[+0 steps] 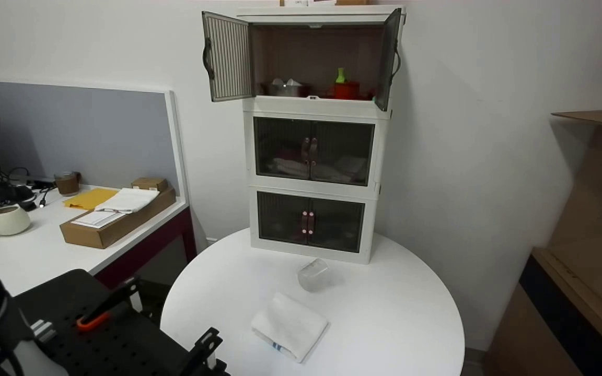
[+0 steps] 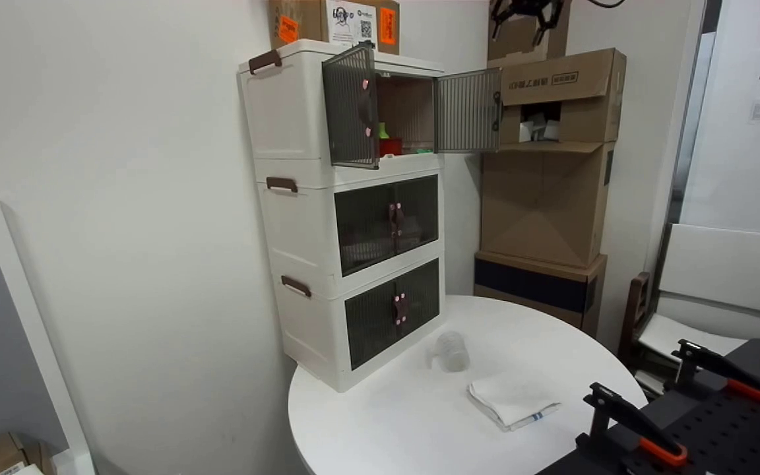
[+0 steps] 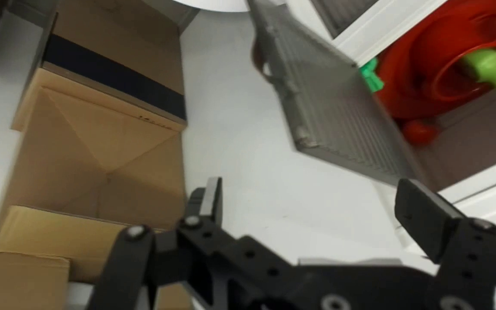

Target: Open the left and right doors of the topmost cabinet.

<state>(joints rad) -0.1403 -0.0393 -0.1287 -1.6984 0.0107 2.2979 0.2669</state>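
My hand hangs wide at one o'clock in an exterior view. In an exterior view I see the round white surface, at its twelve o'clock a stack crowned by the topmost cabinet, its left door open at nine o'clock, its right door open at three; a folded cloth lies mid-surface, a clear cup at one o'clock from it.

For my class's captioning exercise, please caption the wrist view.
Spread, empty fingers before the open right door of the topmost cabinet, red and green items inside.
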